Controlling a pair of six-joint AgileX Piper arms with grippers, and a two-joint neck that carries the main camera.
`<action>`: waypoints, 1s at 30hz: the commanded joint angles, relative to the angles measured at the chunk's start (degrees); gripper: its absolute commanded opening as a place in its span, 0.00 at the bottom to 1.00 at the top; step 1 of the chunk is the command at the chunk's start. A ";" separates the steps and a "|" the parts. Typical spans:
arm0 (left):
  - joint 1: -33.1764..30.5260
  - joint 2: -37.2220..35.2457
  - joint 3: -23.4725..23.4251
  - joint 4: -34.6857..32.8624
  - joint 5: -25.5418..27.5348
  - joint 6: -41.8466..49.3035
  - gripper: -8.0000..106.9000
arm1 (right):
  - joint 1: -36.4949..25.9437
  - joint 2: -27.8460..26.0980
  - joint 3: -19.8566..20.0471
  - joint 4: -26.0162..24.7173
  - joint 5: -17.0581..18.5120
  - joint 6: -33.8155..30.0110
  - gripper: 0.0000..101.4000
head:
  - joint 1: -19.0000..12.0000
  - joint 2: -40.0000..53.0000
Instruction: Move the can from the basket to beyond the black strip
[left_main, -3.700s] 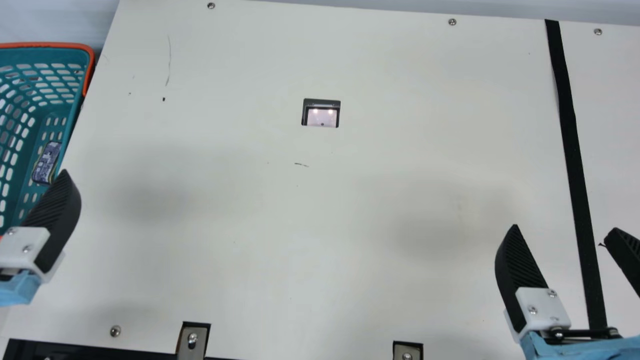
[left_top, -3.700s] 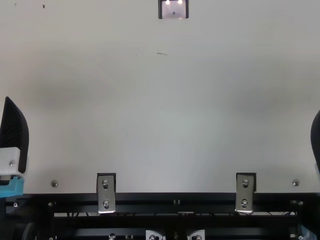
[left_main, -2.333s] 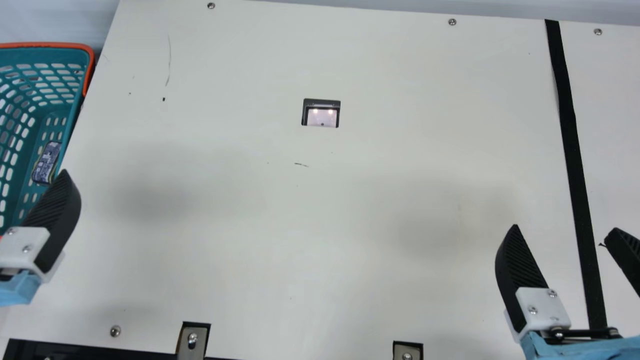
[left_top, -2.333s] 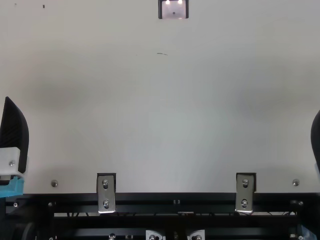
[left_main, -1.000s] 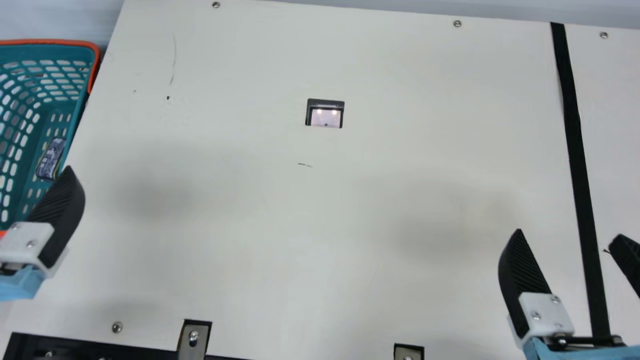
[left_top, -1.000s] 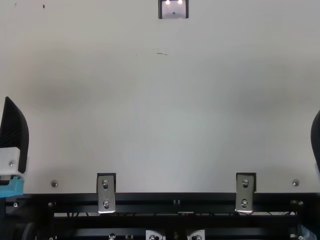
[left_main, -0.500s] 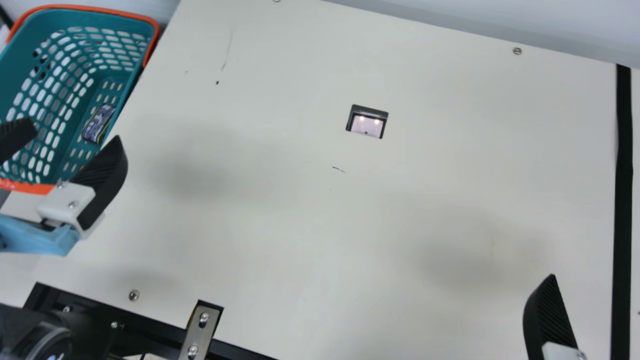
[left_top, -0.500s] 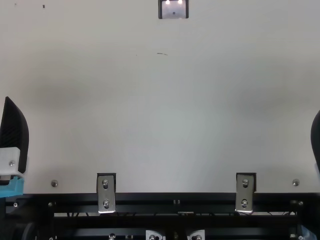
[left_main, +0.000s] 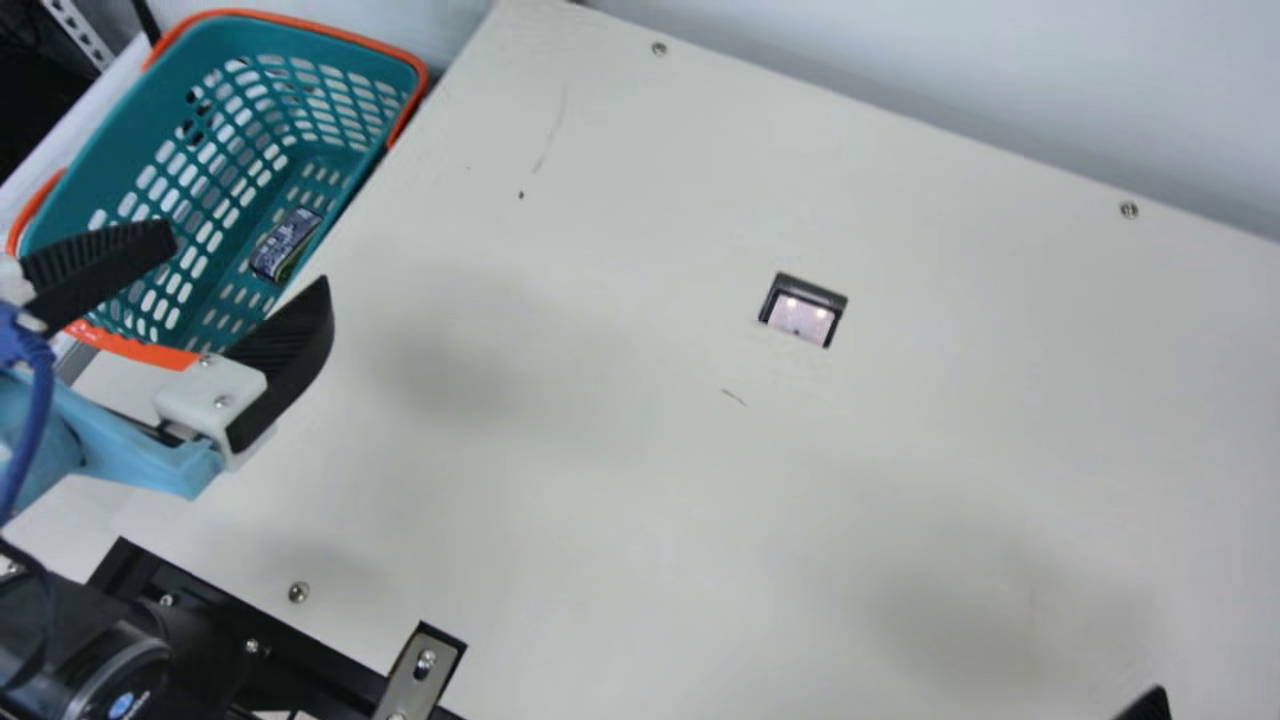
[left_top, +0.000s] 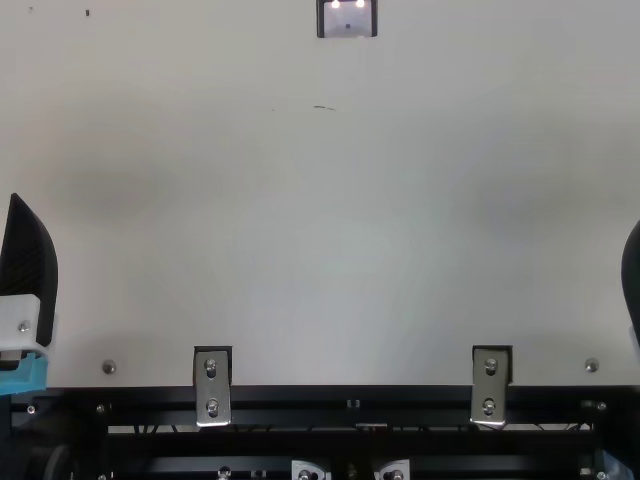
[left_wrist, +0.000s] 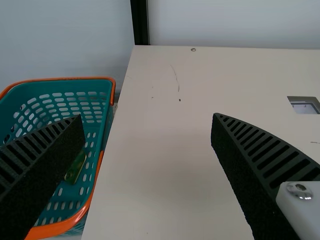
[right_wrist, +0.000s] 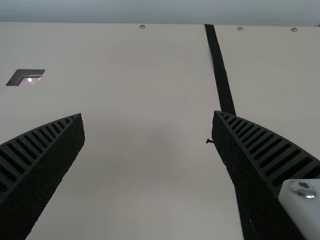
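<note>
Swinging round toward my left, the neck camera is bringing more of the basket (left_main: 110, 160) into the main view, and the scene is sliding across with it; judged from the top view, neither arm is shifting. The can (left_main: 285, 243) is lying low inside the basket, close to the wall that is facing the bench (left_main: 620, 500), and nothing is gripping it. My left tool (left_main: 249, 260) is waiting beside the basket with its two fingers spread wide, holding nothing. Over on the other side, my right tool (right_wrist: 147, 114) is also standing wide and is carrying nothing between its fingers, while the black strip (right_wrist: 218, 65) is running along the bench close by.

As for progress, I am judging that the job is only beginning: nothing of the transfer is done. I am still needing to reach in, grasp the can, lift it clear of the rim, bring it across the bench and set it down past the strip. With the can lying on the left and the strip running on the right, I am expecting the left tool to be doing the picking, perhaps with a handover partway.
</note>
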 joint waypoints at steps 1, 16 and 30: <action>0.00 0.00 0.00 0.00 0.00 0.00 0.85 | 0.00 0.00 0.00 0.00 0.00 0.00 1.00 | -1.94 1.79; 0.00 0.00 0.00 0.00 0.00 0.00 0.85 | 0.00 0.00 0.00 0.00 0.00 0.00 1.00 | -2.56 2.50; 3.01 9.68 -6.10 3.06 -5.11 -4.34 0.85 | 0.00 0.00 0.00 0.00 0.00 0.00 1.00 | -2.56 2.50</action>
